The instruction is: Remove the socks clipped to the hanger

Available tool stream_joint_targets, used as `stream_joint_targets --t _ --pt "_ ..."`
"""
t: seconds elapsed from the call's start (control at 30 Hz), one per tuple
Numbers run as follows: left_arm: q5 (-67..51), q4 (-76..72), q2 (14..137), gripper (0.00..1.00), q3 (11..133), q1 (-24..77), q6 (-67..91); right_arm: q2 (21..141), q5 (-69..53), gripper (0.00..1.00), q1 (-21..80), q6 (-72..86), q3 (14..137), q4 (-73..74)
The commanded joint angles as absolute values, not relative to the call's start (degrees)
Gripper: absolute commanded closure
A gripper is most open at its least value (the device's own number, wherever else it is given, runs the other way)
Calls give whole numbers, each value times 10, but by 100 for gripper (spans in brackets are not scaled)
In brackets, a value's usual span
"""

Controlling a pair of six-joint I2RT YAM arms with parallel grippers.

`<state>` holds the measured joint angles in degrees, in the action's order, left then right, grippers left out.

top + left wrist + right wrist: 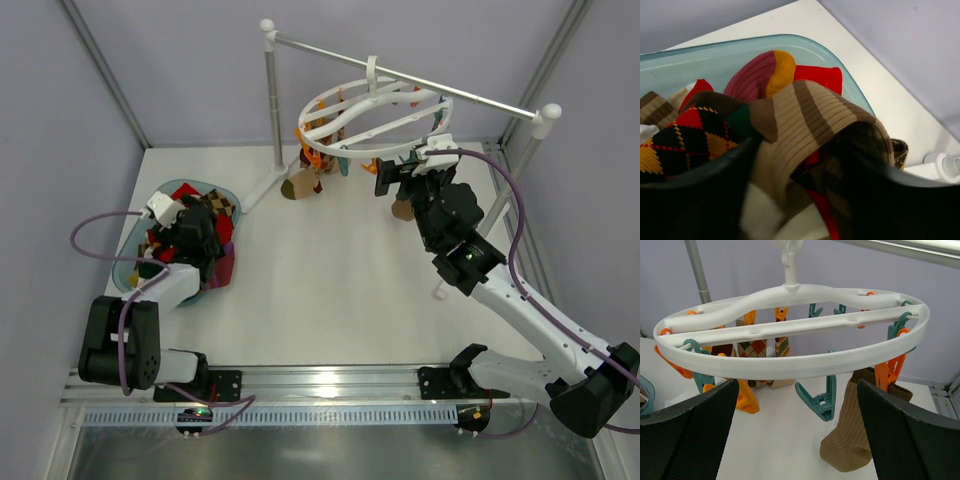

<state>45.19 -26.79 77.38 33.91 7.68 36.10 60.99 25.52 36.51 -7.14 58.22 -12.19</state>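
On the white table, under the rail stand, the round hanger has given up most of its load, I judge. The blue bin at the left holds a pile of socks, red, checked and striped. Many clips round the ring hang bare, such as the teal clip at the near rim. Left to do are a tan sock, held by an orange clip at the near right, and some checked socks pinned at the far side. The right gripper sits just below the near rim with its fingers spread wide, gripping nothing, the tan sock between them in its own view. The left gripper is down in the bin, fingers also apart, with a striped sock lying between them. The dark blur there hides whether the pads touch it. The left arm covers much of the bin from above. I cannot count the checked socks, and the ring hides the far clips.
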Motion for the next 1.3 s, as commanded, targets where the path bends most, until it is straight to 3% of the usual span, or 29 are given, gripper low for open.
stream_joint_targets --t 0.0,0.07,0.27,0.6,0.9,1.27 --pt "448 -295 770 20 331 74 374 599 258 0 364 -65 583 -138" --pt "455 -297 760 11 325 76 378 599 258 0 364 -65 584 -139" --pt "499 -323 744 4 301 92 373 603 258 0 364 -65 585 -138" --pt "636 -346 654 2 291 214 279 605 260 0 363 -66 587 -138" --pt "665 -362 579 1 251 272 262 598 269 0 364 -70 578 -146" --pt "623 -601 591 0 227 442 65 518 272 0 364 -60 531 -145"
